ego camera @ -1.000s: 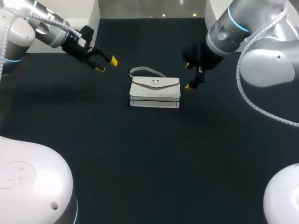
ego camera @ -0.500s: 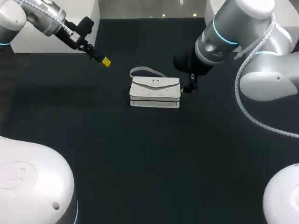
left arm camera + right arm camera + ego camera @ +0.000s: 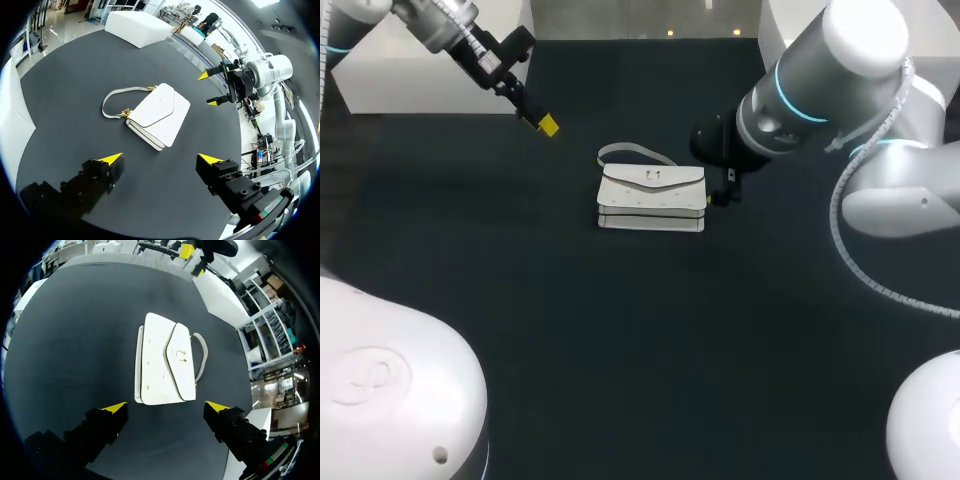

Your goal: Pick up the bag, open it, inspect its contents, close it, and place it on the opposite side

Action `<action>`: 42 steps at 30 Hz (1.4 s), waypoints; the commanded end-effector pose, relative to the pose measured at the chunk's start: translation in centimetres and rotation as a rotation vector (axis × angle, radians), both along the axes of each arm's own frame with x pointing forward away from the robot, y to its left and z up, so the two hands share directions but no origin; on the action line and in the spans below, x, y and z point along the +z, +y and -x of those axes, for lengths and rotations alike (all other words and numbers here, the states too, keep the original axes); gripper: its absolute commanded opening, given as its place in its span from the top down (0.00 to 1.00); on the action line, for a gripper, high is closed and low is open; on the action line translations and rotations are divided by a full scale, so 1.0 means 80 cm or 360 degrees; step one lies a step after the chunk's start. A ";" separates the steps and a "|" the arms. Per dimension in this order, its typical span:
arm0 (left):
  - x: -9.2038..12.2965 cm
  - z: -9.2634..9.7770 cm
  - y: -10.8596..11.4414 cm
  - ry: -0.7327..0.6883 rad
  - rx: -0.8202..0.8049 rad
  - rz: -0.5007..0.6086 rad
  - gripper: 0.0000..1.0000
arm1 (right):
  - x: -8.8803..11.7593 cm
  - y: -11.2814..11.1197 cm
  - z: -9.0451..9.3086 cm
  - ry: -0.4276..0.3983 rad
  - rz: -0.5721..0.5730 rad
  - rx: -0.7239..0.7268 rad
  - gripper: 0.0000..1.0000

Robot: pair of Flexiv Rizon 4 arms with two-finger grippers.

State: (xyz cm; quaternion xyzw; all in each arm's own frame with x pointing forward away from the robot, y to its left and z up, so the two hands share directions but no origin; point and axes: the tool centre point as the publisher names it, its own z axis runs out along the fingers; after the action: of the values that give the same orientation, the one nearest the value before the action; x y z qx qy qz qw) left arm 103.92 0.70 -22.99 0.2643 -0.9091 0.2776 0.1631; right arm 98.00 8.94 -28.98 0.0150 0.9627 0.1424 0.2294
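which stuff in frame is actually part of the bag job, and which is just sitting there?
Part of the job:
- white bag, lying flat, flap shut
- its strap, resting on the table
- right arm, jaws open, close beside the bag
- left arm, jaws open, well apart from the bag

Just there:
- black table, only the surface under the bag
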 end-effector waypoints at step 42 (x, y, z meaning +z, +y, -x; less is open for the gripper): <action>0.004 -0.031 -0.072 -0.1250 -0.0672 0.0154 0.00 | -0.037 0.062 0.039 -0.0462 0.0197 0.0005 0.00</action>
State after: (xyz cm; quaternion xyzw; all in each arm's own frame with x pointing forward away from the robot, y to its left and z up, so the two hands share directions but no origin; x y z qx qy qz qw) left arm 106.62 -4.86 -21.81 -0.0530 -0.9258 0.3550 -0.1186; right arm 94.83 13.69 -31.10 -0.0223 0.9339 0.0828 0.3471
